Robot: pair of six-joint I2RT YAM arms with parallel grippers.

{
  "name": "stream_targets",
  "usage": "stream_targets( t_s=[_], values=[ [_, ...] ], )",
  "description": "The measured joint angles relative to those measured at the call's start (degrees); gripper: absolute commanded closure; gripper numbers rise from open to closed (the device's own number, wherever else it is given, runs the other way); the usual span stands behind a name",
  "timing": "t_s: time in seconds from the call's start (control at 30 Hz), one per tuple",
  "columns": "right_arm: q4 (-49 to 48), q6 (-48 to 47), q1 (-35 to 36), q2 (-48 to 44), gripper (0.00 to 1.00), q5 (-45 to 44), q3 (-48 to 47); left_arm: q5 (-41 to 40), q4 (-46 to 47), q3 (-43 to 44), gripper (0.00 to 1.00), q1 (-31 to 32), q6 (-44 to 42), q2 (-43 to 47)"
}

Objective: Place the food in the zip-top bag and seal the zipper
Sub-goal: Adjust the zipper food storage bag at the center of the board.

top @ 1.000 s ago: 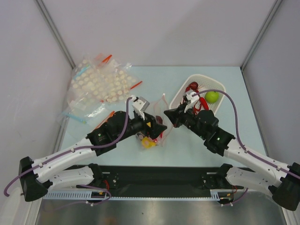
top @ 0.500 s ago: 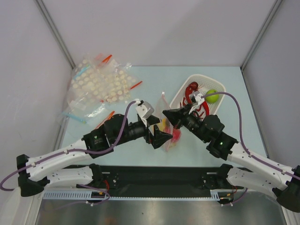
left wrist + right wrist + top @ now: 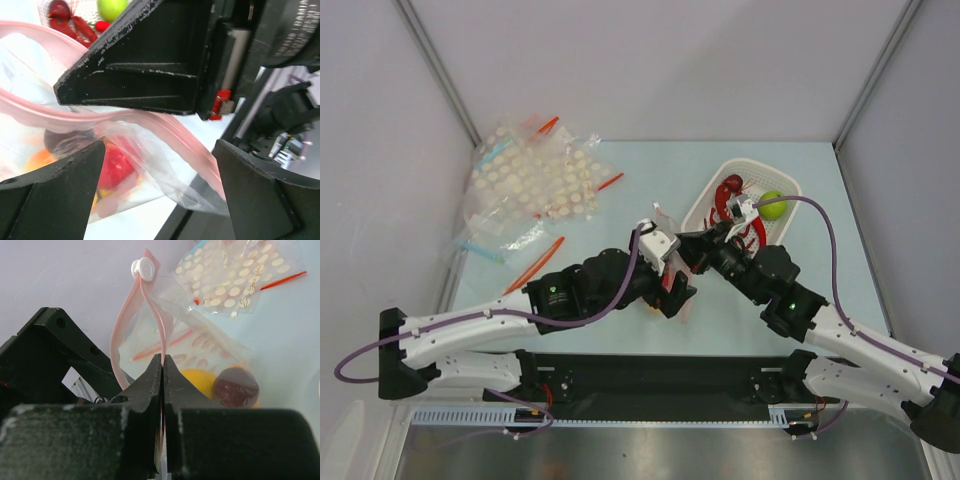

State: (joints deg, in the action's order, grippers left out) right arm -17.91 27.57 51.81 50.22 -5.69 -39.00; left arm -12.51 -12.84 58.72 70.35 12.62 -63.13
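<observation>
**Zip-top bag** [image 3: 210, 347], held up by its mouth between the two tools at mid-tabletop [image 3: 660, 170], just beside the basket [image 3: 757, 164]. The right tool [image 3: 162, 360] is clamped on the pink zipper [image 3: 156, 320]. The left tool [image 3: 159, 145] is spread wide, straddling the same strip. Yellow fruit [image 3: 197, 380], purple fruit [image 3: 235, 385] and red apple [image 3: 115, 165] sit inside; lobster [image 3: 730, 192] and green apple [image 3: 772, 205] lie in the basket. The film looks limp, light and slippery, so the stiffer zipper is probably the surest hold.

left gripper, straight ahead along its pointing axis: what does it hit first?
Probably the zipper, sagging between the open fingers of the left gripper, with the bag just behind. The right gripper, shut on that strip, sits just above the line; depth is unclear.
</observation>
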Motion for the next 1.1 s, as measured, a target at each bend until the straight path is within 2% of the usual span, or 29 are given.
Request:
stream_targets(
  t_s=[0.3, 0.4, 0.43, 0.5, 0.53, 0.57, 0.6, 0.63, 0.73, 0.9, 0.93, 1.1],
  values=[
    [0.11, 1.38, 0.11, -0.15, 0.98, -0.61, 0.0, -11.08, -4.31, 5.81, 0.09, 4.57, -1.22, -7.82],
    [0.24, 1.6, 0.15, -0.13, 0.98, -1.05, 0.0, -13.84, -5.25, 6.12, 0.29, 5.46, -1.16, -9.05],
    [0.31, 1.73, 0.17, -0.13, 0.98, -1.22, 0.0, -14.64, -5.68, 6.27, 0.47, 5.62, -1.05, -9.38],
    [0.42, 1.86, 0.22, -0.13, 0.98, -1.55, 0.0, -16.41, -6.54, 6.8, 0.62, 5.68, -0.92, -9.9],
    [0.48, 1.88, 0.22, -0.13, 0.94, -1.77, 0.0, -17.25, -6.97, 7.02, 0.78, 5.73, -1.03, -10.05],
    [0.52, 1.97, 0.22, -0.13, 0.91, -2.12, 0.0, -17.97, -7.3, 7.17, 0.86, 5.73, -1.05, -10.1],
    [0.57, 2.01, 0.22, -0.15, 0.87, -2.6, 0.0, -18.62, -7.67, 7.3, 0.98, 5.7, -1.07, -10.1],
    [0.61, 1.95, 0.22, -0.17, 0.76, -3.17, 0.0, -18.86, -7.82, 7.39, 1.0, 5.73, -0.9, -10.1],
    [0.66, 1.55, 0.24, -0.68, 0.57, -5.27, 0.0, -19.04, -7.98, 7.41, 1.0, 5.73, -1.11, -10.03],
    [0.7, -0.92, 0.26, -3.89, 0.56, -9.84, 0.0, -18.34, -7.43, 6.14, 1.0, 5.7, -1.11, -7.3],
    [0.72, -1.79, 0.26, -4.87, 0.54, -10.78, 0.02, -17.66, -6.99, 5.35, 1.0, 5.51, -1.14, -6.05],
    [0.68, -5.81, -0.87, -8.7, 0.47, -14.97, 0.07, -7.93, -4.74, 1.53, 1.0, 2.38, -1.25, 0.72]
  ],
)
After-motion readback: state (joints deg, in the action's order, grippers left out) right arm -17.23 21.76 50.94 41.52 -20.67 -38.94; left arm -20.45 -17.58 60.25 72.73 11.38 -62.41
